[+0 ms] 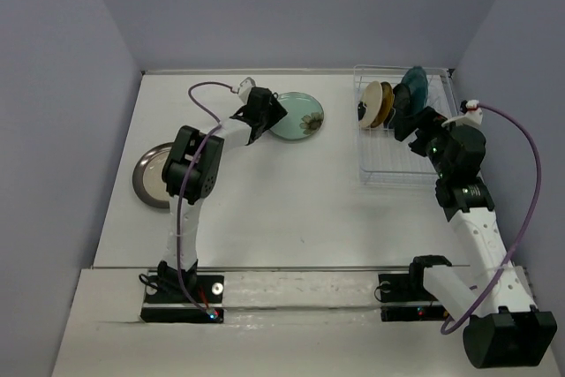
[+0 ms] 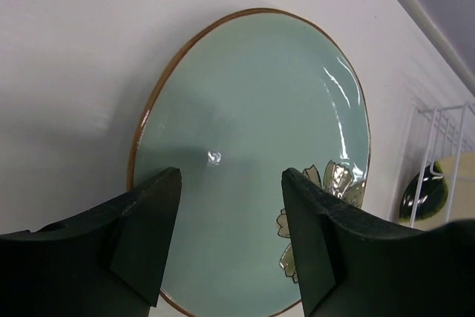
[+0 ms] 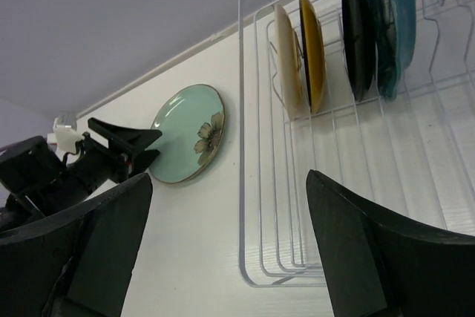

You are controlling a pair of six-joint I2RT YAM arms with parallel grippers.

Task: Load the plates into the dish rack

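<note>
The pale mint plate with a flower [image 1: 298, 116] lies flat on the table at the back. My left gripper [image 1: 277, 112] is open just above its left edge. In the left wrist view the two fingers [image 2: 152, 235] frame the plate [image 2: 252, 124] without touching it. The wire dish rack [image 1: 388, 169] stands at the back right. It holds the cream [image 1: 371, 103], amber [image 1: 384, 105], black [image 1: 402, 99] and teal [image 1: 415, 86] plates on edge. My right gripper [image 1: 408, 121] is open and empty over the rack [image 3: 241, 109]. A grey-rimmed plate [image 1: 154, 174] lies flat at the left.
The right wrist view shows the mint plate [image 3: 185, 135], the left gripper [image 3: 130, 146] beside it, and the upright plates [image 3: 313, 50] in the rack's far slots. The enclosure's walls close the table's back and sides.
</note>
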